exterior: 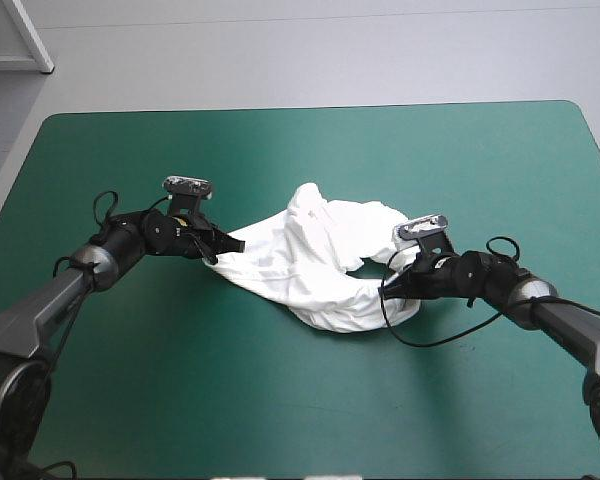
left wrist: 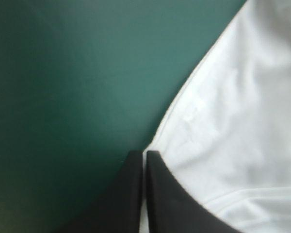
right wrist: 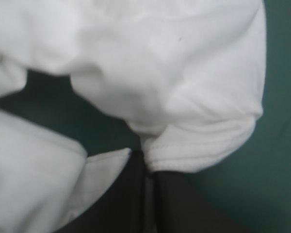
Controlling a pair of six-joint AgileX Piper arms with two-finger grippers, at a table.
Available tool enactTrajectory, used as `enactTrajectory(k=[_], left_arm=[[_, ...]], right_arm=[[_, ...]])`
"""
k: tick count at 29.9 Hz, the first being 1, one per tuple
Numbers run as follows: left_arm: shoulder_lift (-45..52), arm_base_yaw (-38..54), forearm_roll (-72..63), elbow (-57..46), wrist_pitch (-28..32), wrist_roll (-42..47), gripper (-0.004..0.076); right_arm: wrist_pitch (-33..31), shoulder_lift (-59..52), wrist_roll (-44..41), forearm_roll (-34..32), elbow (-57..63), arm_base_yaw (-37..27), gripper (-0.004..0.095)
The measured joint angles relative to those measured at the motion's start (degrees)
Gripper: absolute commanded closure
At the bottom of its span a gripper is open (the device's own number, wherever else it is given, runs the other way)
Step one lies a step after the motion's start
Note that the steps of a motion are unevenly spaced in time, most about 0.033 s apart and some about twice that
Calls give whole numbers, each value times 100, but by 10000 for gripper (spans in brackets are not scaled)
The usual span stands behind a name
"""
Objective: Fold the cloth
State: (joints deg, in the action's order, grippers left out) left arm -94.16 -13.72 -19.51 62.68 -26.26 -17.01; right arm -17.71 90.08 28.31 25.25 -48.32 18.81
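So the teal-green table (exterior: 310, 420) is bare apart from the T-shirt (exterior: 315, 265), which sits roughly mid-table, a bit closer to the right edge than the left. It's not flat at all: it's a crumpled white band that humps toward the far edge, sags toward the near edge, and has a small patch of cover peeking through by its right end.

What we think matters is that its long axis runs left edge to right edge, dipping slightly toward the near edge on the right, with one arm parked at each end. So neither arm is "nearer", since each already has its own end.

The left gripper (exterior: 227, 248) is pinched onto the shirt's left tip. In its wrist cam the black fingers (left wrist: 131, 194) are all but closed, with a sliver of white between them, and the hem runs away ahead and off to one side over bare cover.

The right gripper (exterior: 387, 290) is at the right end, its fingers (right wrist: 126, 204) squeezed together on a rolled bit of hem, with the rest of the cloth bunched right ahead.

Our guess is that the next move is pulling the two ends apart along that axis to stretch the thing out before any actual fold.
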Motion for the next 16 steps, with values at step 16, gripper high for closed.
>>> enactTrajectory(k=[16], left_arm=[[3236, -6, 2336, 1025, -1556, 1075, 734]], right_arm=[[-3318, -2046, -2712, -2525, -2595, 42, 925]])
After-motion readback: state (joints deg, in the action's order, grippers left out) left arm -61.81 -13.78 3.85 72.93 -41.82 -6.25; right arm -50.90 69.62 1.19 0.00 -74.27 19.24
